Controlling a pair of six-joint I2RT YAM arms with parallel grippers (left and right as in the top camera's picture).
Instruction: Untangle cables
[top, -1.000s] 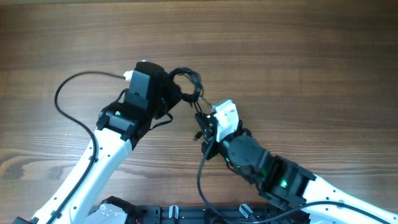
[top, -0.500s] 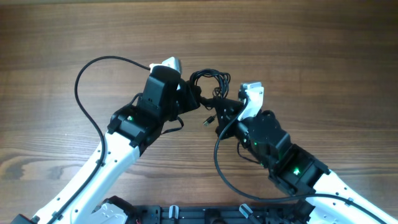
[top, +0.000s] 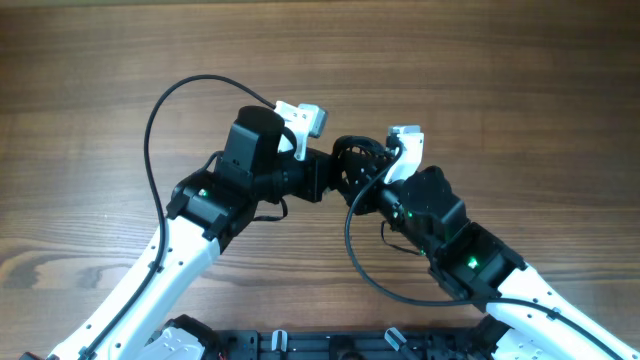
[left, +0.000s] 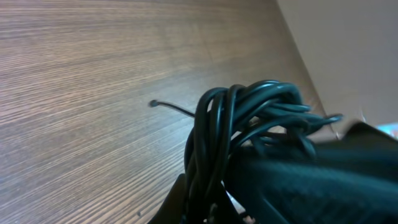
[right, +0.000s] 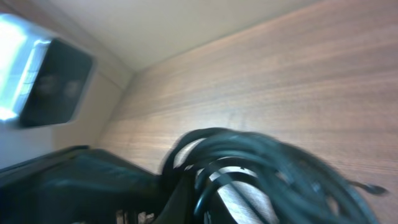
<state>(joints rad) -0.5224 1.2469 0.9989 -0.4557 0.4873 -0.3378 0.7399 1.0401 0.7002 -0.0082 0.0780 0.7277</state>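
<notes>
Overhead: cables (top: 352, 160) in left pincer (top: 328, 178)

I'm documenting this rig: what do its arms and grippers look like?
The left arm and right arm have white lower links and black upper housings with small green lights. A thick black cable loops beside each, and a white camera block sits on each wrist.

The overhead camera is looking straight down at the table (top: 480, 60). Both wrist cameras are looking low across it, framing the same cables (left: 249, 118) close up.
</notes>
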